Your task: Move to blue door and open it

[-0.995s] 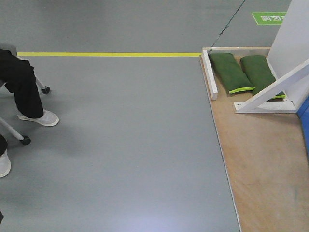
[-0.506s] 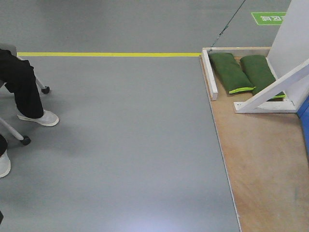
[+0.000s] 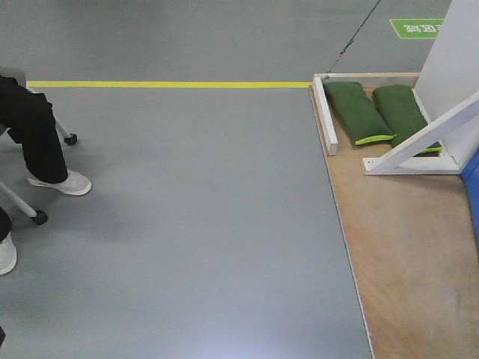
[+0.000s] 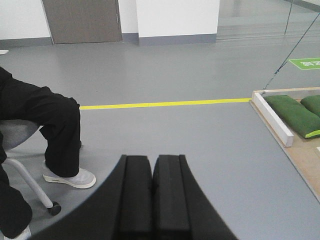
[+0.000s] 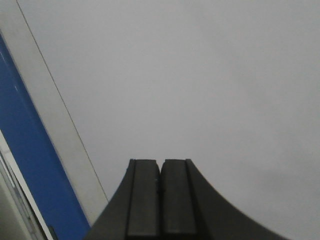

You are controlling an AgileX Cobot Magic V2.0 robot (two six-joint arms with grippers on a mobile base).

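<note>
Smooth grey floor [image 3: 194,224] fills most of the front view, crossed near the top by one yellow line [image 3: 172,84]. One flat plywood platform [image 3: 404,254] takes the right side. At its far end two plump green bags [image 3: 358,112], each with a lime edge, lie side by side between a white batten [image 3: 324,116] and one white diagonal brace [image 3: 430,134]. One white upright panel [image 3: 456,45] rises in the upper right corner. The door [image 3: 473,187], blue and glossy, shows only as a sliver at the right edge, beside the brace's foot. At the left edge are a person [image 3: 34,127] in black trousers, two white shoes [image 3: 63,182] and two casters [image 3: 69,139].

At bottom centre of the left wrist view, the left gripper [image 4: 152,165] is matt black, its two blocky fingers pressed together on nothing. The person sits on one grey chair [image 4: 15,135] at left, and the line crosses mid-frame. The platform and bags lie at right.

At the bottom of the right wrist view, the right gripper [image 5: 160,165] is likewise closed and empty. It stands against a plain pale surface [image 5: 200,75]. The door is one blue diagonal band at lower left.
</note>
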